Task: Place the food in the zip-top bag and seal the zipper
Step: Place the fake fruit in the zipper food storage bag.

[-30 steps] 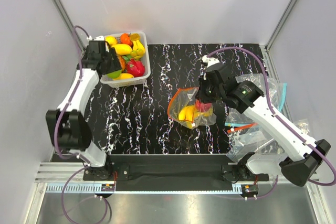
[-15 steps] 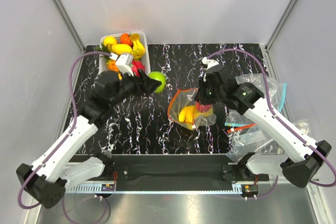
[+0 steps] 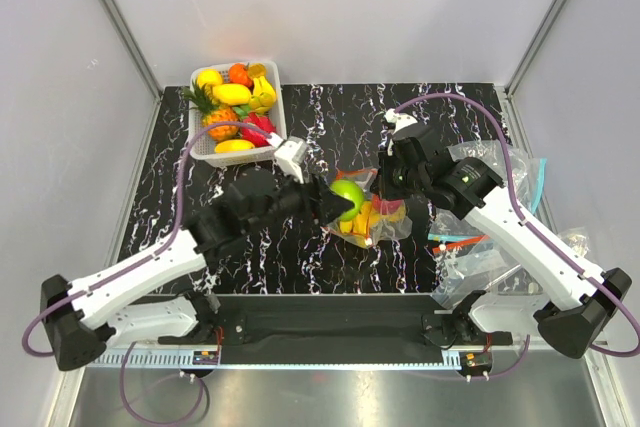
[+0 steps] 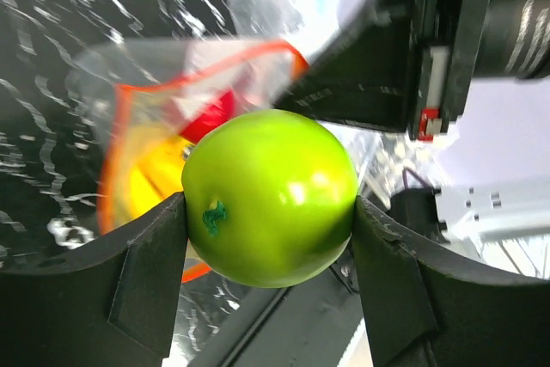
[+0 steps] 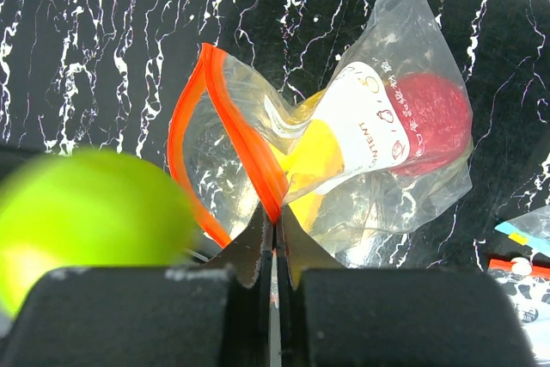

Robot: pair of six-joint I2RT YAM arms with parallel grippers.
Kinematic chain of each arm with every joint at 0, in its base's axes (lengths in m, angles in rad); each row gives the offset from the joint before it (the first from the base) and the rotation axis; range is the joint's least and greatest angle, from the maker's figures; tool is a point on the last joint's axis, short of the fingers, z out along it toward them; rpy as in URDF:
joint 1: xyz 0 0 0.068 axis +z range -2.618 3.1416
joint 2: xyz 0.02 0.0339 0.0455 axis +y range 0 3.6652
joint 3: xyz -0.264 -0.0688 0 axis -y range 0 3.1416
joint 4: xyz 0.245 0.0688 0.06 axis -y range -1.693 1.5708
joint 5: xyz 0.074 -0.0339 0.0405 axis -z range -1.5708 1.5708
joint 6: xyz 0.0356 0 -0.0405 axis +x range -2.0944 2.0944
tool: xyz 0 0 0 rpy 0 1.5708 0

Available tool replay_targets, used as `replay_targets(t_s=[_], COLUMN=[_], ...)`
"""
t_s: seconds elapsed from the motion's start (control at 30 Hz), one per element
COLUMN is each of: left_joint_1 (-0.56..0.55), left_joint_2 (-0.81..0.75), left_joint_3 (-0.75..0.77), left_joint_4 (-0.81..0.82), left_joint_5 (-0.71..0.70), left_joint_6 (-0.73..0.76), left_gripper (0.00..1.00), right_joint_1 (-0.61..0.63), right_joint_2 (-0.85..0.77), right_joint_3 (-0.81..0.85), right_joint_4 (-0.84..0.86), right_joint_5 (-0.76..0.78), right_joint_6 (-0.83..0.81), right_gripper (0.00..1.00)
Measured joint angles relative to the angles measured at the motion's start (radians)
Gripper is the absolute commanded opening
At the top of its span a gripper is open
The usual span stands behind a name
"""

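My left gripper (image 3: 343, 199) is shut on a green apple (image 3: 347, 196), which also shows in the left wrist view (image 4: 270, 197), held right at the open mouth of the zip-top bag (image 3: 385, 219). The clear bag (image 5: 378, 152) holds a yellow banana bunch (image 5: 314, 148) and a red apple (image 5: 434, 113). My right gripper (image 5: 273, 219) is shut on the orange-red zipper (image 5: 249, 139), holding one lip of the mouth up. In the top view the right gripper (image 3: 392, 184) sits over the bag's far side. The green apple shows blurred in the right wrist view (image 5: 90, 212).
A white basket (image 3: 278, 119) with several more toy fruits stands at the back left. Spare clear bags (image 3: 480, 242), one with a teal-blue strip, lie at the right under my right arm. Grey walls close in on both sides.
My left arm has swung from the basket to the right with the green apple, reaching the bag's mouth. The right gripper has kept its hold on the zipper.
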Motion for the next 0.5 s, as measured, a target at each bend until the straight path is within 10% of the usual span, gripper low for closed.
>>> replay_targets(t_s=[0.5], left_joint_1=[-0.064], left_joint_2=[0.324], left_joint_3=[0.021], left_joint_4=[0.092], left_joint_5=[-0.090], left_joint_6=[0.002], left_gripper=[0.38], right_joint_1=[0.000], right_joint_2=[0.000], right_joint_3=[0.000], right_joint_4=[-0.004], right_joint_5=[-0.009], right_joint_6=[0.001], right_gripper=[0.00])
